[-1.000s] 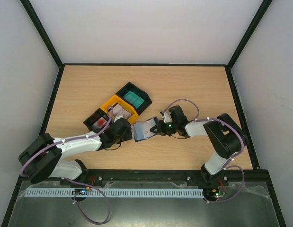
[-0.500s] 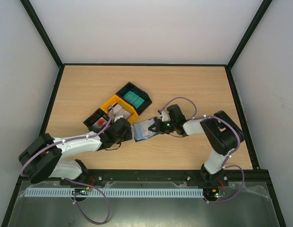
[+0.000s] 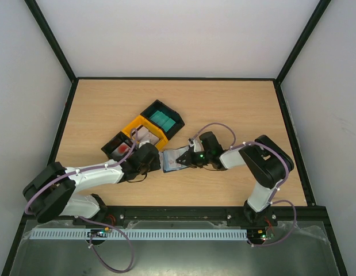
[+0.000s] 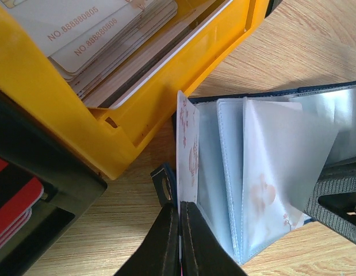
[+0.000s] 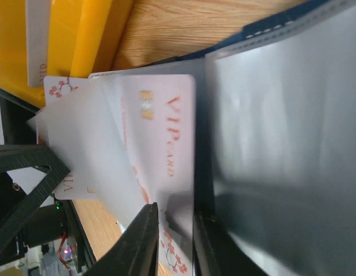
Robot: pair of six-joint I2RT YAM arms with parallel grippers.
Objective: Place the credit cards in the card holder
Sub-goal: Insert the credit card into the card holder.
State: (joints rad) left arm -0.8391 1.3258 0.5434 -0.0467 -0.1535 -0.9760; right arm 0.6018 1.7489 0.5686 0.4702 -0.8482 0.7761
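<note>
Trays (image 3: 133,124) number three, two black, one yellow, beside one card holder (image 3: 171,159).

Yellow tray (image 4: 51,115), navy card holder (image 3: 171,156), white card (image 5: 160,126) with red blossoms

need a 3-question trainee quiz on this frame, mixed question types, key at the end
1. True or false: the card holder lies open, its clear sleeves fanned out.
2. What does the left gripper pinch? A) a white card with red flowers B) a teal block C) a black tray's rim
3. Fill in: the stack of numbered cards sits in the ___ tray.
Key: 1 true; 2 A; 3 yellow.
</note>
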